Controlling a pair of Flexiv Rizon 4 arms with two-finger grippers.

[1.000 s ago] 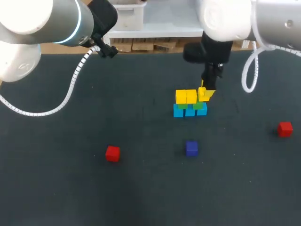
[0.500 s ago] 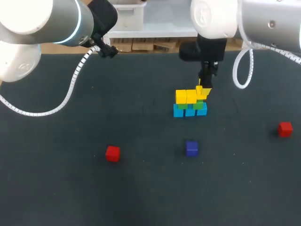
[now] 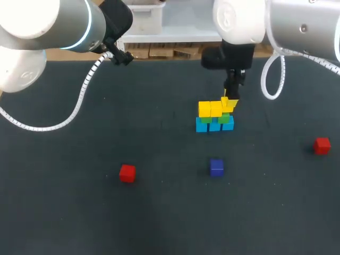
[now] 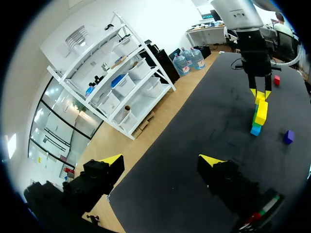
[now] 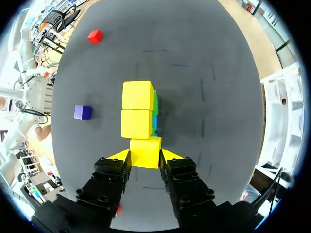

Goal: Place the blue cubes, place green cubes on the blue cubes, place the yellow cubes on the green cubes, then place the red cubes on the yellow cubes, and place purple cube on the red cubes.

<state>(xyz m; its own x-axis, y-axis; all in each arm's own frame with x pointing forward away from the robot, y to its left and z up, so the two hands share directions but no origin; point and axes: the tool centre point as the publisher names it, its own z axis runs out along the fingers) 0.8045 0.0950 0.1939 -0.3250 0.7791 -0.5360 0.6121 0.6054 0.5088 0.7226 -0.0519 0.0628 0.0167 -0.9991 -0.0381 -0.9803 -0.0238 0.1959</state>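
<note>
at right end of stack [image 3: 214, 125], my right gripper [image 5: 145, 156] pinches yellow cube [image 5: 145, 145] beside 2 other yellow cubes [image 5: 137, 95]; my left gripper [image 4: 160, 160] spread, well apart.

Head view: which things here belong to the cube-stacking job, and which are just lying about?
Job: row of blue cubes, green cubes on them, two yellow cubes on top, third yellow cube in the right pincer, two loose red cubes, purple cube.
Not the job's: black table top; open left pincer.
</note>
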